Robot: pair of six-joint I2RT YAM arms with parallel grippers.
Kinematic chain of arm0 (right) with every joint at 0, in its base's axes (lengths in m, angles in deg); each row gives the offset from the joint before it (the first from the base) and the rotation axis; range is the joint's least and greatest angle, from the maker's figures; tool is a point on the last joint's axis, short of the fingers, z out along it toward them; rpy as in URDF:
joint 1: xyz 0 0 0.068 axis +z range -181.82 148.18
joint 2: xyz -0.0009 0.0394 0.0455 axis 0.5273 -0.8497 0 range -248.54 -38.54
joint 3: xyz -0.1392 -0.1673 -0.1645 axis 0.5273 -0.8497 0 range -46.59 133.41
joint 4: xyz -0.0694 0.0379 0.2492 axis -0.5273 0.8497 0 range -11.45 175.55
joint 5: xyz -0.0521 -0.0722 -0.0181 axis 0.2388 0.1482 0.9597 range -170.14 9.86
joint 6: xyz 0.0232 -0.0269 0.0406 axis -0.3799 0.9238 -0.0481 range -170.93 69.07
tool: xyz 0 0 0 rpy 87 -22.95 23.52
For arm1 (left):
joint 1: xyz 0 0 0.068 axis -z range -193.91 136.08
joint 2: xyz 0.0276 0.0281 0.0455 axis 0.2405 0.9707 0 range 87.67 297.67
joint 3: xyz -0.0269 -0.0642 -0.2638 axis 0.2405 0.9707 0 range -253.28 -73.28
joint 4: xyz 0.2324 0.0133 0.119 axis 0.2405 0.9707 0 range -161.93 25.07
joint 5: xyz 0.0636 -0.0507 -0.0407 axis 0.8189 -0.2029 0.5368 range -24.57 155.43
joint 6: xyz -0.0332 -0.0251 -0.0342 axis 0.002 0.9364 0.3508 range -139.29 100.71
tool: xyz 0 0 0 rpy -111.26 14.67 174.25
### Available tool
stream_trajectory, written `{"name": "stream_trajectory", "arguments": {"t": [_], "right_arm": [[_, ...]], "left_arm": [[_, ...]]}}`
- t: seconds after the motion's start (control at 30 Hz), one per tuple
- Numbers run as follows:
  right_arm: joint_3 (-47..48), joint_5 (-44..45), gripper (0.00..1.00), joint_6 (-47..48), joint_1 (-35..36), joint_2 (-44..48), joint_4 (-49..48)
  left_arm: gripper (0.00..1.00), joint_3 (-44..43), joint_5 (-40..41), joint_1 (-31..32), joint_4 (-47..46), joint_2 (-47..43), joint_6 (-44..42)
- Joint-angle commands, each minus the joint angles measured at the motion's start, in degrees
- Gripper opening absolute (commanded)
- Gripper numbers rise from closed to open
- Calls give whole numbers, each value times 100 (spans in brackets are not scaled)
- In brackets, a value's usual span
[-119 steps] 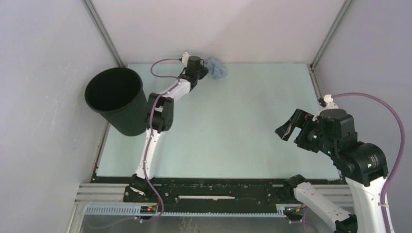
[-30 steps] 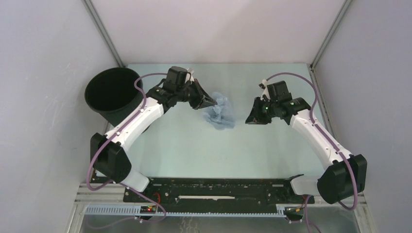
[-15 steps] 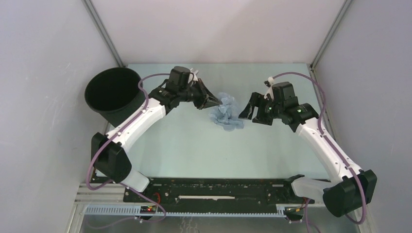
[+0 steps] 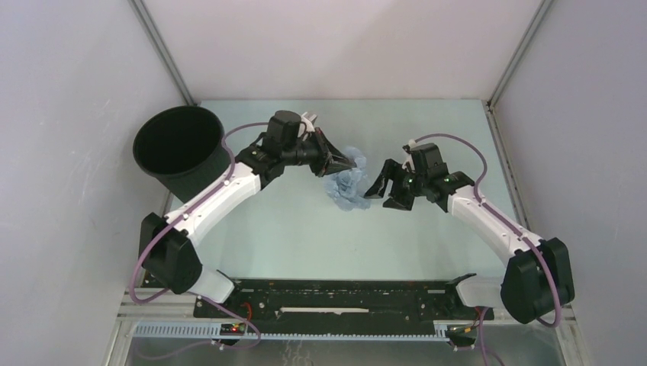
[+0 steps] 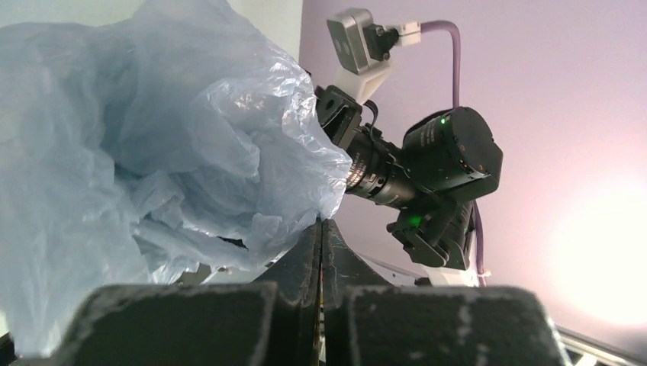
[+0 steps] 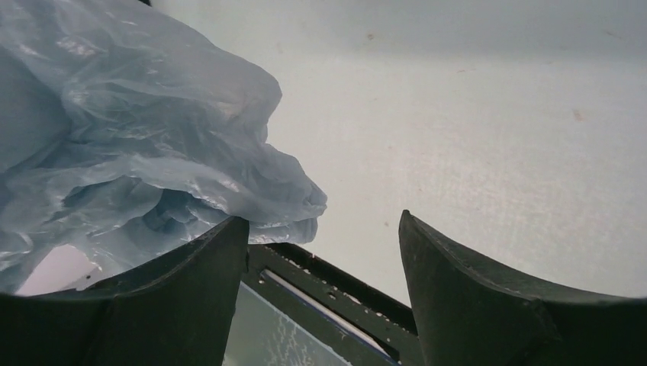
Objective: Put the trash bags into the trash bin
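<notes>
Over the middle of the table (image 4: 320, 236), the trash bag (image 4: 347, 183) hangs as a crumpled pale blue wad from my left gripper (image 4: 345, 162). Its fingers (image 5: 320, 252) are pressed flat together in the left wrist view, with film pinched at their tips. Four seconds ago that gripper was pinching the bag at the far edge of the table while the right arm sat parked off to the right. Since then the left arm has carried the bag toward the centre, and the right arm has swung in to meet it. Over the last half second the right gripper (image 4: 379, 191) has closed most of the remaining gap. It is spread wide, and in the right wrist view one of its fingers (image 6: 191, 290) sits just under the bag's lowest fold, with some film already between the two fingers. I cannot tell whether the bag's bottom brushes the table. The trash bin (image 4: 194, 187) stands upright at the far left, well apart from the bag, mouth unobstructed. I read this as the set-up for a second hold, so the two arms can spread the bag before it goes over the bin; nothing is in the bin yet.
</notes>
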Motion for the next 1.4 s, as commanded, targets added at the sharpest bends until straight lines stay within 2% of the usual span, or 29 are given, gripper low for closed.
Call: {"name": "stream_trajectory", "arguments": {"t": [0.0, 0.1, 0.17, 0.2, 0.23, 0.3, 0.33, 0.37, 0.43, 0.53, 0.63, 0.7, 0.77, 0.9, 1.03, 1.13, 1.27, 1.37], "right_arm": [[67, -433, 82, 173, 102, 21, -599], [-23, -520, 81, 504, -95, 145, -716], [-151, -720, 75, 588, -300, 289, -890], [-200, -845, 66, 600, -384, 363, -961], [-239, -876, 53, 607, -456, 416, -970], [-242, -877, 17, 596, -536, 483, -875], [-236, -869, 6, 584, -578, 521, -800], [-235, -884, 0, 546, -627, 552, -718], [-220, -959, 0, 504, -739, 643, -559], [-108, -999, 0, 508, -839, 840, -242], [40, -955, 0, 708, -838, 1039, 174], [192, -695, 0, 940, -846, 1120, 655], [392, -441, 0, 1237, -851, 1129, 1142], [699, -393, 0, 1717, -844, 964, 1831], [889, -537, 1, 1976, -752, 867, 2252], [884, -731, 9, 2046, -750, 959, 2319], [890, -920, 26, 2271, -841, 1134, 2461], [880, -1448, 40, 2280, -1245, 1329, 2489]], "left_arm": [[0, 106, -381, 161, -536, -193, 261], [0, 103, -529, 222, -647, -170, 342], [0, 40, -574, 223, -642, -154, 265], [0, -18, -531, 221, -583, -152, 144], [0, -104, -437, 224, -452, -152, -7], [0, -359, -106, 227, -2, -139, -460], [0, -530, 98, 227, 279, -121, -714], [0, -716, 325, 225, 566, -99, -1009], [0, -1261, 1073, 283, 1439, -32, -1761], [0, -2446, 2700, 530, 2914, 155, -2903], [0, -3156, 4046, 735, 3772, 320, -3512], [0, -3414, 4541, 734, 4104, 411, -3694], [0, -3579, 4701, 730, 4303, 500, -3879], [0, -3583, 4593, 732, 4438, 632, -4027], [0, -3355, 3663, 610, 4280, 730, -3876], [0, -2984, 2773, 416, 3878, 664, -3493], [0, -2288, 1672, 76, 2954, 385, -2810], [0, -1546, 504, -202, 1625, 73, -1888]]}}
